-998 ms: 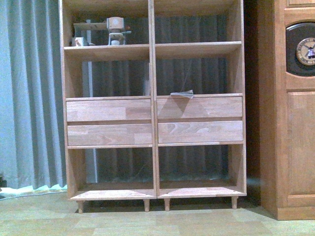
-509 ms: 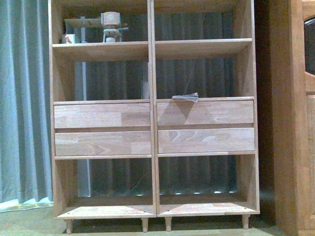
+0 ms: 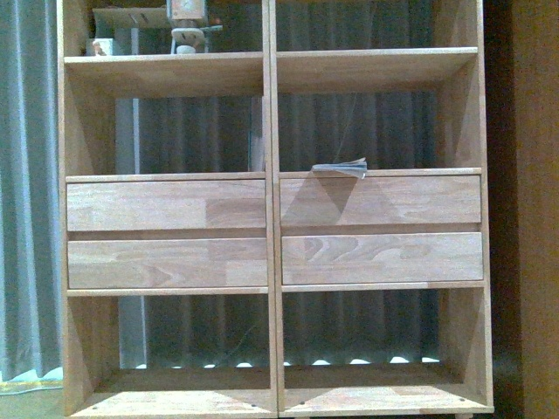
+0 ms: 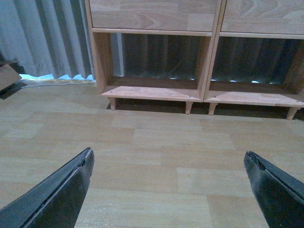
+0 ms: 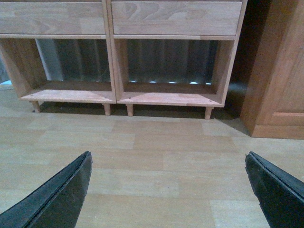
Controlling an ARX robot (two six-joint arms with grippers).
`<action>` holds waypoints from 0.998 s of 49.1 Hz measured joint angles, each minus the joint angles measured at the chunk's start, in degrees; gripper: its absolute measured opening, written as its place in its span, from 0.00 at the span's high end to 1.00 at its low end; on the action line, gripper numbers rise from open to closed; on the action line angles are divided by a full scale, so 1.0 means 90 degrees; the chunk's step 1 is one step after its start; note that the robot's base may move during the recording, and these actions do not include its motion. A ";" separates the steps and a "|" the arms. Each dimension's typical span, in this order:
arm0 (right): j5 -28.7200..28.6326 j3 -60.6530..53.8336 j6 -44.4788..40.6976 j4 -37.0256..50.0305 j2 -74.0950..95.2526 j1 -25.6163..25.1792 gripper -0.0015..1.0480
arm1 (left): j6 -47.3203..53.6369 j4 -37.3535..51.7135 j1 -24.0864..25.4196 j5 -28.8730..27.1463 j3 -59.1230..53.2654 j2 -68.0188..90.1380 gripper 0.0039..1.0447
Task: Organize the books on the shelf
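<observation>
- The left pincer (image 4: pixel 167 153) hangs low over the floor (image 4: pixel 156 137) with its two dark fingers spread wide and nothing between them.
- The right pincer (image 5: pixel 167 155) is the same: splayed wide, empty, low over the boards.
- The shelf (image 3: pixel 272 227) stands ahead of both pincers, well apart from them. Each wrist view shows its lower drawers, bottom compartments and peg legs.
- I can make out one thin book (image 3: pixel 341 168). It lies flat on the ledge over the right-hand drawers, well above and ahead of both pincers and more on the right pincer's side. Neither wrist camera shows it.
- Its front edge seems to poke a little past the ledge, and one corner looks lifted.
- It looks light and floppy, more a pamphlet than a hardback, so weight should be no trouble but sagging probably will.
- I'd take it by that overhanging front edge, pinching deep and near the middle. A corner grip would likely let the rest droop or the pages fan.
- The cover may be glossy and slide.
- Some small wooden pieces (image 3: pixel 185 24) sit in the upper left compartment, higher up and further from either pincer.
</observation>
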 joint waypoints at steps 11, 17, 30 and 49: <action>0.0000 0.0000 0.0000 0.0000 0.0000 0.0000 0.07 | -0.0002 0.0000 0.0000 0.0000 0.0000 0.0000 0.07; 0.0002 0.0000 0.0000 0.0000 0.0000 0.0000 0.07 | -0.0002 0.0000 0.0000 0.0000 0.0000 0.0000 0.07; 0.0005 0.0000 0.0000 0.0000 0.0000 0.0000 0.07 | 0.0000 0.0000 0.0000 0.0002 0.0000 0.0000 0.07; 0.0000 0.0000 0.0000 0.0000 0.0000 0.0000 0.07 | 0.0000 0.0000 0.0000 0.0002 0.0000 0.0000 0.07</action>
